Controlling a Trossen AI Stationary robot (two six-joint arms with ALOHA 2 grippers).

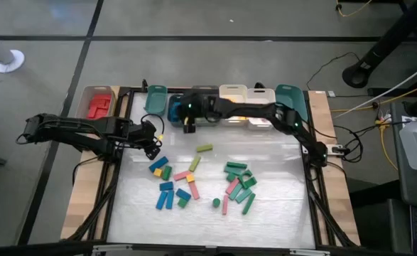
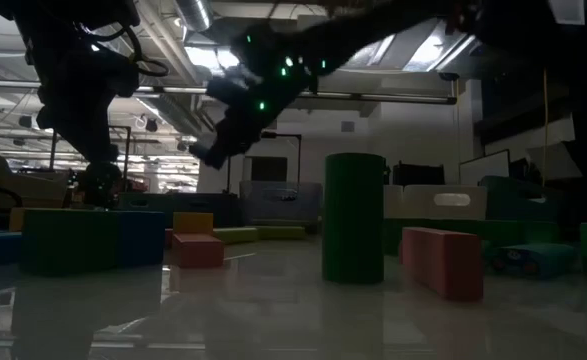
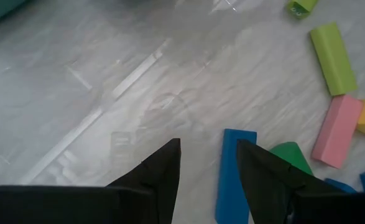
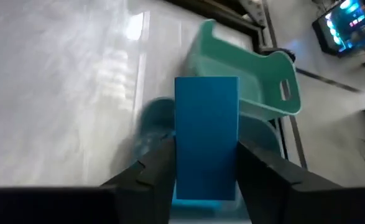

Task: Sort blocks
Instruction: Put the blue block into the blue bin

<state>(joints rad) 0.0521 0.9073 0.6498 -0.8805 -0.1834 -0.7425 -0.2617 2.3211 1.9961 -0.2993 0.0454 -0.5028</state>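
Blue block nearest the lens: a blue block [image 4: 206, 137] stands upright between the two dark fingers of the right claw [image 4: 204, 171], filling the middle of the right wrist view; the fingers sit against its two sides, so the claw looks clamped on it.
Right claw position: at the back of the worktop [image 1: 279, 153], over the row of bins, beside the teal bin [image 4: 257, 78].
Left claw: left claw [image 3: 208, 163] hangs low over the worktop with its fingers apart and nothing between them; a flat blue bar [image 3: 233, 174] lies just under and beside one finger.
Loose blocks: the rest lie scattered mid-worktop in two clusters, among them a lime bar [image 1: 204, 148], a pink bar [image 1: 183, 175] and a green cylinder [image 1: 216, 203].
Already sorted: red pieces [image 1: 99, 104] sit in the tan bin [image 1: 87, 92] at the back left.
Step in hand: by my reading, delivery of the blue block to a bin, while the left arm lines up on its next pick.
Next move calls for: centring the block over the right bin before the fingers part; the left claw needs to straddle the blue bar squarely.
Only the right wrist view shows: the held block itself; from above, the arm hides it.
The low view shows most plainly: the green cylinder [image 2: 354, 217] standing upright.
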